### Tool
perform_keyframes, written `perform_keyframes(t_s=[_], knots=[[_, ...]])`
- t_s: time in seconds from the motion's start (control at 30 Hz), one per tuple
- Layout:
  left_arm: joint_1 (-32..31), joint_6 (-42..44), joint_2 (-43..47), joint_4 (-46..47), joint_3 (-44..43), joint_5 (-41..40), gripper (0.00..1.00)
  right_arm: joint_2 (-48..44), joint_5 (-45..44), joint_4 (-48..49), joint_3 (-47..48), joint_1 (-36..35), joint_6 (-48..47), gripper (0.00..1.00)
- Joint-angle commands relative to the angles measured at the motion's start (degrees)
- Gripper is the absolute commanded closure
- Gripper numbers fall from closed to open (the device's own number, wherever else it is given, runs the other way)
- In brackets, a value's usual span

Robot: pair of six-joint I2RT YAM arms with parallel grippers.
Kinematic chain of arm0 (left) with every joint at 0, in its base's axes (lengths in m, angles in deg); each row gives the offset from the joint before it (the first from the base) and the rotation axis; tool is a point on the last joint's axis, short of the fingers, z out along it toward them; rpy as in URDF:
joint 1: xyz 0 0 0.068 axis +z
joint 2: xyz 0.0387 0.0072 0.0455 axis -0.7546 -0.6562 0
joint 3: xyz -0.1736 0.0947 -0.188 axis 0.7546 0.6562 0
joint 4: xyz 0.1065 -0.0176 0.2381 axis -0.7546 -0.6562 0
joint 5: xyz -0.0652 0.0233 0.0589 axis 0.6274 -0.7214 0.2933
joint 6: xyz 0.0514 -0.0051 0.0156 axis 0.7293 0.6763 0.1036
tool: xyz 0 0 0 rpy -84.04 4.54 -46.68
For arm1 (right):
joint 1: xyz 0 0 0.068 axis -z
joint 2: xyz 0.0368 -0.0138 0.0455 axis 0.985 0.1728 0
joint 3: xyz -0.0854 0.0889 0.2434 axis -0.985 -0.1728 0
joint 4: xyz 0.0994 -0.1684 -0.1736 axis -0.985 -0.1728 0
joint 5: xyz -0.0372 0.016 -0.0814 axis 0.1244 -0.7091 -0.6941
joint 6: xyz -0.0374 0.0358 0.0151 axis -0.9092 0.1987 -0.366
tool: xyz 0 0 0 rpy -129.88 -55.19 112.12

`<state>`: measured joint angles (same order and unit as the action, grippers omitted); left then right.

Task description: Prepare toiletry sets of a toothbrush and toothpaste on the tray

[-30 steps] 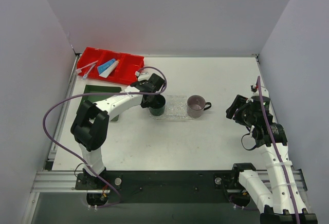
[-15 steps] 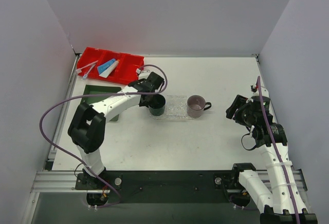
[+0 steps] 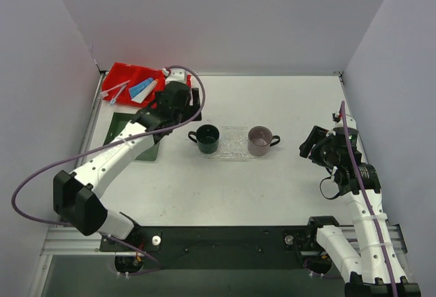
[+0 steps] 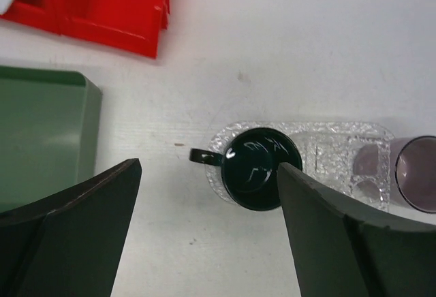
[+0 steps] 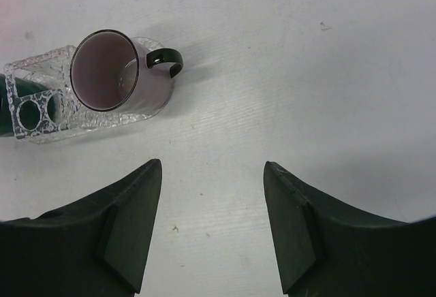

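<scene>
**Left pincer lets go of the green mug and pulls back toward the bin**

At the far left, the red three-compartment plastic bin (image 3: 128, 72) holds all the toiletries. The two thin, pale translucent toothbrushes (image 3: 112, 93) lie in its left section. Beside them are the bright blue toothpaste tube (image 3: 146, 84) and the white-grey toothpaste tube (image 3: 138, 97). None of these has reached the tray yet. Just in front of the bin lies the dark green square tray (image 3: 129, 121), partly under the left arm.

The left pincer (image 4: 208, 172) is what has changed. A second ago it sat low at the glossy dark green mug (image 3: 206, 138) with its jaws drawn in. Now it is released, jaws spread wide with nothing between them. It has swung up and back to hang near the bin's right end. The mug stands upright on the left end of the clear, bumpy oval plastic tray (image 3: 234, 142), its handle pointing left.

On the tray's right end stands the mauve mug with a dark handle (image 3: 259, 139), where it was a second ago. Well apart to its right, the right pincer (image 5: 211, 174) hovers over the bare white table (image 3: 293, 99). It is released and empty, and has not moved in the last second.

The mug placing looks finished, with a holder at each end of the tray. The left arm seems well placed to begin on the bin. Both sets are yet to be filled. The next pick probably calls for a fine pinch on a thin toothbrush lying flat, which could easily slip.
</scene>
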<state>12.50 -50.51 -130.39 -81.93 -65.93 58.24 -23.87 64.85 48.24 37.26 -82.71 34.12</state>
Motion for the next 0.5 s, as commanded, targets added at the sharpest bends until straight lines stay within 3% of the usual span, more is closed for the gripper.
perform_keyframes(t_s=[0.0,0.1,0.27,0.33,0.47], knots=[[10.0,9.7,2.8,5.7,-0.3,8.1,0.08,0.0,0.7,-0.3,1.2,0.5,-0.8,0.43],[18.8,11.7,3.4,8.6,0.3,15.6,0.07,-0.1,1.6,-0.5,1.6,0.8,-0.4,0.43],[29.0,15.8,3.2,18.5,2.1,21.5,0.10,1.0,3.7,-0.4,2.5,1.2,0.5,0.43],[34.2,15.6,1.2,23.0,2.4,26.8,0.17,1.8,4.2,-0.4,3.3,1.3,1.0,0.43],[39.5,18.2,-5.2,25.0,-1.6,26.8,0.24,2.0,4.3,-0.4,3.8,1.4,1.4,0.43]])
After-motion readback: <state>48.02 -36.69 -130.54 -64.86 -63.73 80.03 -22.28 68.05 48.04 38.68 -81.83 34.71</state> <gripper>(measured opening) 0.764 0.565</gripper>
